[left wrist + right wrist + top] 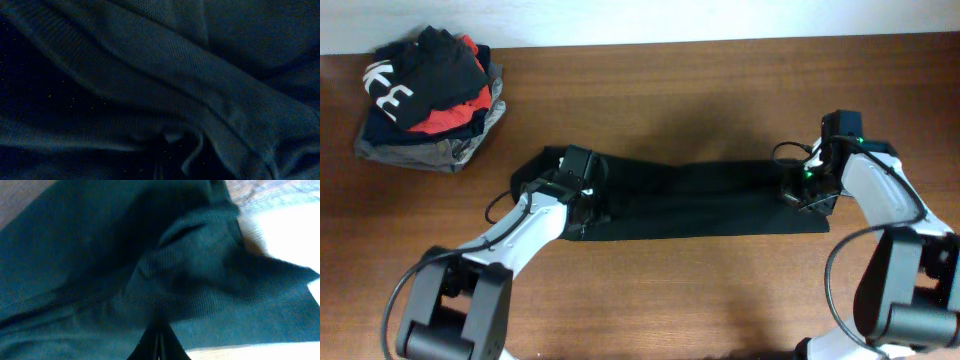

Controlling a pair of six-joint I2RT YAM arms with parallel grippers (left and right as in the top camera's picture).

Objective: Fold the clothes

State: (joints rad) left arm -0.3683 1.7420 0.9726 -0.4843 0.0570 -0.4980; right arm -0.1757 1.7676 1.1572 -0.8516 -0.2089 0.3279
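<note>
- L arm (525, 225): stretches up to the L end of black top (700, 200), wrist tipped down onto it.
- L gripper (582, 203): closed, pressed into the top's L end; fingers hidden in wrist view.
- R arm (880, 195): bends in to the top's R end.
- R gripper (807, 190): fingertips (159, 347) pinched together, top's fabric bunched at them.
</note>
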